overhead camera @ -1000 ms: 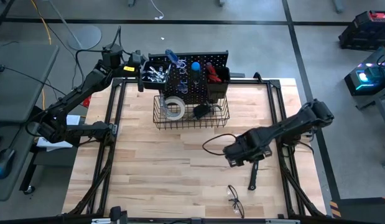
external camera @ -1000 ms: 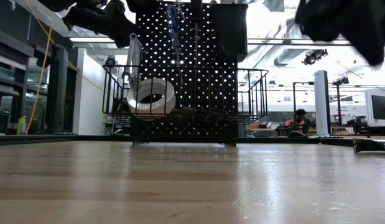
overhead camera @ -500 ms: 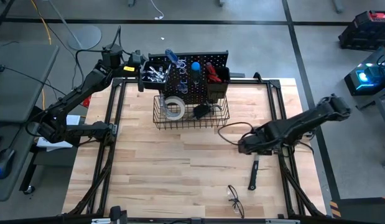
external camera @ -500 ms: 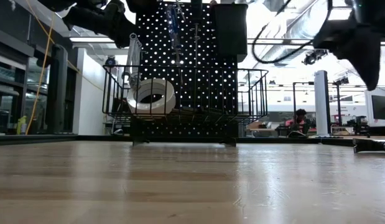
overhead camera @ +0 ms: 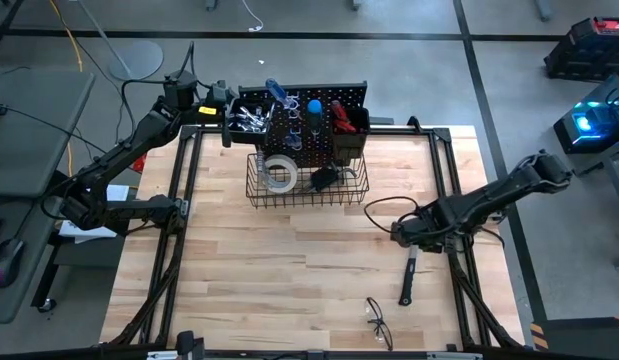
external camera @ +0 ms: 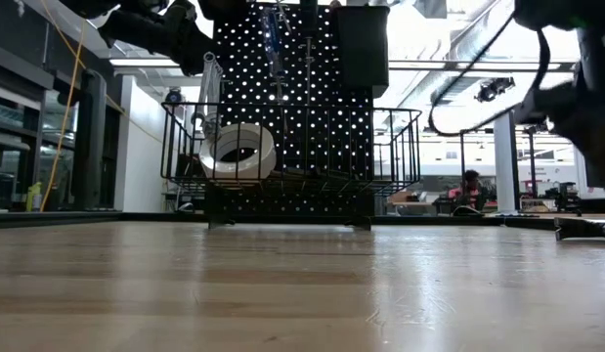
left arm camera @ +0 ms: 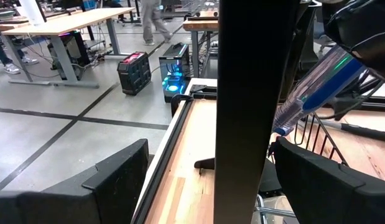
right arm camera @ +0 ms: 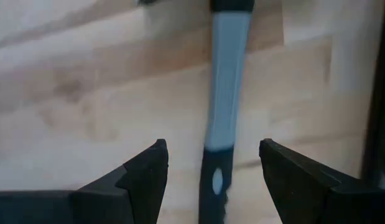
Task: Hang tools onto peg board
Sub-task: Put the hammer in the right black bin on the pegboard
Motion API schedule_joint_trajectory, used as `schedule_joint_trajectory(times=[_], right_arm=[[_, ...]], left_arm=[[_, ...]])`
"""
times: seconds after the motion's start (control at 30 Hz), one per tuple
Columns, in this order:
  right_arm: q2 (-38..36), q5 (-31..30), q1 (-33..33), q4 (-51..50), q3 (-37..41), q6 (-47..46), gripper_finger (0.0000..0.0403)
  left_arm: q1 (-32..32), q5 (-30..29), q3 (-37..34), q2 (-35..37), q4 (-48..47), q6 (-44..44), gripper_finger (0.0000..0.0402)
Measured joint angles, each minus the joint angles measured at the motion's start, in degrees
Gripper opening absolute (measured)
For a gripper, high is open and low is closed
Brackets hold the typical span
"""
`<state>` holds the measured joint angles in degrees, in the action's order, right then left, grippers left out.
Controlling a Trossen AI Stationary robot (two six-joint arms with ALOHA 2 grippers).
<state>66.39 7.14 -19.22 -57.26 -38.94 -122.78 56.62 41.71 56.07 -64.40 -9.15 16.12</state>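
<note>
The peg board (overhead camera: 309, 120) stands upright at the table's far edge. Its left bin holds silver wrenches (overhead camera: 251, 118), blue screwdrivers (overhead camera: 279, 100) hang on it, and red pliers (overhead camera: 341, 115) sit in the right bin. The white tape roll (external camera: 238, 150) lies in the wire basket (overhead camera: 307, 182). The black-handled hammer (overhead camera: 408, 280) lies flat on the table near its right edge. My right gripper (right arm camera: 211, 146) hovers open above the hammer, a finger on each side of its pale shaft (right arm camera: 224, 81), touching nothing. My left gripper (left arm camera: 217, 180) is open at the board's left edge (left arm camera: 254, 93), which stands between its fingers.
Safety glasses (overhead camera: 377, 318) lie near the table's near edge, below the hammer. A cable loop (overhead camera: 384, 210) hangs from my right arm over the table. The wide wooden tabletop (overhead camera: 269, 270) in front of the basket is bare. A person sits far off in the room (external camera: 470, 188).
My right gripper has moved toward the table's right edge and slightly toward the far edge, coming over the hammer's far end. The hammer has stayed where it lay. My left arm has kept still.
</note>
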Motion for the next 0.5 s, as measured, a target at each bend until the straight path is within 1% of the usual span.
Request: schedule_joint_trajectory(times=[0.07, 0.23, 0.4, 0.5], right_arm=[[0.0, -0.9, 0.0, 1.6, 2.1, -1.6, 0.0240], [0.0, -1.1, 0.0, 3.0, 8.2, -6.2, 0.0240], [0.6, -0.7, 1.9, 14.3, 15.7, -6.9, 0.0240], [1.8, 1.1, 4.1, 16.7, 16.4, -6.5, 0.0240]], left_arm=[[0.0, 0.0, 0.0, 0.0, 0.0, 0.0, 0.0323], [0.0, -0.1, 0.0, 0.0, 0.0, 0.0, 0.0323], [0.0, -0.2, 0.0, 0.0, 0.0, 0.0, 0.0323], [0.0, -0.4, 0.0, 0.0, 0.0, 0.0, 0.0323]])
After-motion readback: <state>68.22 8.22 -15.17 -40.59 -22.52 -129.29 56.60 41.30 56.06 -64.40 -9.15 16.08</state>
